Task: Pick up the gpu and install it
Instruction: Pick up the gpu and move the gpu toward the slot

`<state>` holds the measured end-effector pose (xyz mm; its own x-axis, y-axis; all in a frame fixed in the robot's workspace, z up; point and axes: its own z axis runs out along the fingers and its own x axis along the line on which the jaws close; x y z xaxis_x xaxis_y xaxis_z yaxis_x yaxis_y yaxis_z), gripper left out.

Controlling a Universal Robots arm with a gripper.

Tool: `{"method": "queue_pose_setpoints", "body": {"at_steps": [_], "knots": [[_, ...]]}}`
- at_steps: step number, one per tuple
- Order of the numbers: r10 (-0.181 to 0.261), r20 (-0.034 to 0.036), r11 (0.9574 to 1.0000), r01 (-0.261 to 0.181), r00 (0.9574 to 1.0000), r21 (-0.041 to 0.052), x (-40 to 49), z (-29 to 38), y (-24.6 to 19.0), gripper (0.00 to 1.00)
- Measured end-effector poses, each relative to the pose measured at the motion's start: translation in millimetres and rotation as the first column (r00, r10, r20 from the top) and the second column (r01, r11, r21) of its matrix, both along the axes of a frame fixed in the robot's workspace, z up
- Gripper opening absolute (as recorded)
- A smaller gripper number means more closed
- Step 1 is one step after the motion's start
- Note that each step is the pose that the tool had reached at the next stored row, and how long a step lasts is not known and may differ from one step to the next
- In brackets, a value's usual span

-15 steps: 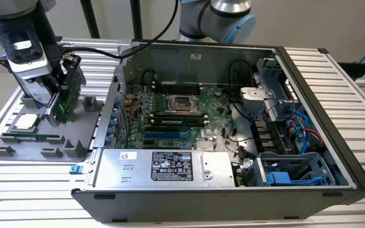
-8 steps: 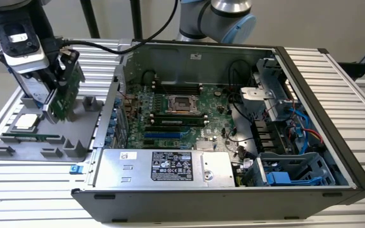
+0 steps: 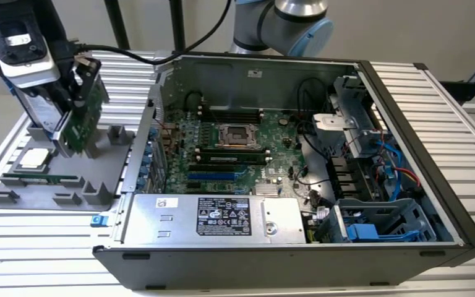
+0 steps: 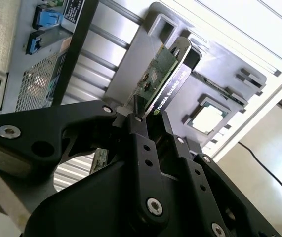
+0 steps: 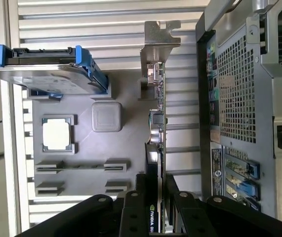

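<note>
Black two-finger gripper sits closest in the second wrist view, closed on the gpu, a flat card with a green circuit board on one face and a black shroud on the other. One finger bears on each face. Beyond the fingertips lies the grey moulded holder tray.

In the first wrist view the gripper clamps the gpu edge-on. Its silver end bracket is the part farthest from the fingers. On one side of the gripper, a silver hard drive with blue rails and a square processor chip occupy the tray. On the other side stands the perforated rear wall of the open computer case.

In the exterior view the gripper holds the gpu upright over the tray on the ribbed metal worktop. The case lies to the exterior view's right of the gripper. Whether the card's lower edge has cleared the tray cannot be told.

Step in hand, as judged: pick-up. The next move calls for a straight lift clear of the holder posts, card kept square for a slot on the green motherboard.
</note>
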<state>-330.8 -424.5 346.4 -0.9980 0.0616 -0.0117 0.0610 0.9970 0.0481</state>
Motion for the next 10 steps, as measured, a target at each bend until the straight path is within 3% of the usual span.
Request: {"method": "queue_pose_setpoints", "body": {"at_steps": [10], "knots": [[0.0, 0.0, 1.0, 0.0, 1.0, 0.0, 0.0, 4.6, 0.0, 0.0]]}}
